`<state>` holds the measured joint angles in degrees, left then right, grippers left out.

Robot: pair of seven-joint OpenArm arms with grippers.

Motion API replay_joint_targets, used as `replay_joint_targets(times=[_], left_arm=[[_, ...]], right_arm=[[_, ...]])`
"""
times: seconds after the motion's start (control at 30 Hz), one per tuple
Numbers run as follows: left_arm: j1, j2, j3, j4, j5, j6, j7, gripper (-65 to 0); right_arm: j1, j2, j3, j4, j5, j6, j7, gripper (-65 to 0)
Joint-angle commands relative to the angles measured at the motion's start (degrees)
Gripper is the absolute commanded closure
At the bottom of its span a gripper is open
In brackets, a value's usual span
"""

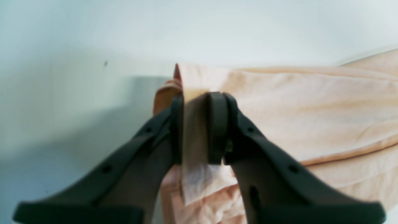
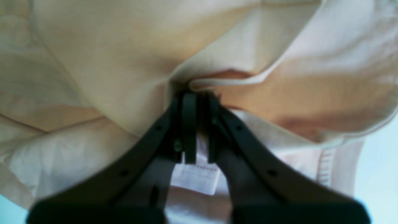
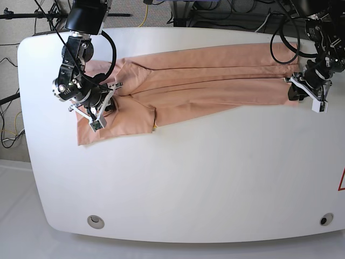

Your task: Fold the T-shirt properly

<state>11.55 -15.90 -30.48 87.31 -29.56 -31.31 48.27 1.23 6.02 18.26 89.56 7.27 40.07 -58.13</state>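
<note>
Salmon-pink cotton T-shirt (image 3: 205, 81) lies stretched across white table (image 3: 178, 178). Its far hem is pinched by left gripper (image 1: 199, 124); its sleeve-end fold is clamped by right gripper (image 2: 197, 124).

base: overhead, far | wrists: close behind claws | shared: T-shirt (image 3: 205, 75)

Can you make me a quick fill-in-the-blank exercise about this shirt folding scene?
1. The salmon-pink cotton T-shirt lies stretched across a ____ table.
2. The left gripper has its fingers closed on the shirt's ____.
3. The number of grippers pinching fabric is ____.

Missing words: white; edge; two
</note>
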Motion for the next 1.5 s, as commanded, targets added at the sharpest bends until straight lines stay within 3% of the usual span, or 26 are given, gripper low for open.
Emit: replay_joint_targets(times=[0.0, 0.23, 0.83, 0.97, 1.23, 1.47], left_arm=[[-0.7, -0.8, -0.1, 1.9, -0.9, -0.2, -0.6, -6.0], [-0.5, -0.8, -2.4, 4.6, -0.6, -1.3, -0.5, -0.3], [-1.0, 0.2, -7.4, 9.4, 0.0, -3.1, 2.8, -3.0], [-0.9, -0.4, -8.2, 8.2, 0.6, -3.2, 4.2, -6.0], [-0.1, -1.0, -7.1, 6.6, 2.4, -2.6, 2.4, -6.5], [1.4, -1.8, -6.0, 5.0, 4.6, -2.8, -3.7, -5.3]], right_arm=[[0.7, 0.3, 0.0, 0.8, -0.7, -0.1, -0.7, -3.8], [0.8, 0.1, 0.1, 1.3, -0.6, -0.1, -0.8, -3.9], [0.6, 0.3, 0.1, 1.8, -0.4, -0.1, -1.1, -3.5], [0.3, 0.3, 0.1, 1.7, -0.3, -0.1, -1.0, -3.7], [0.2, 0.3, 0.1, 1.6, -0.3, -0.1, -1.1, -3.6], [0.4, 0.3, 0.2, 1.7, -0.2, -0.1, -1.0, -3.8]])
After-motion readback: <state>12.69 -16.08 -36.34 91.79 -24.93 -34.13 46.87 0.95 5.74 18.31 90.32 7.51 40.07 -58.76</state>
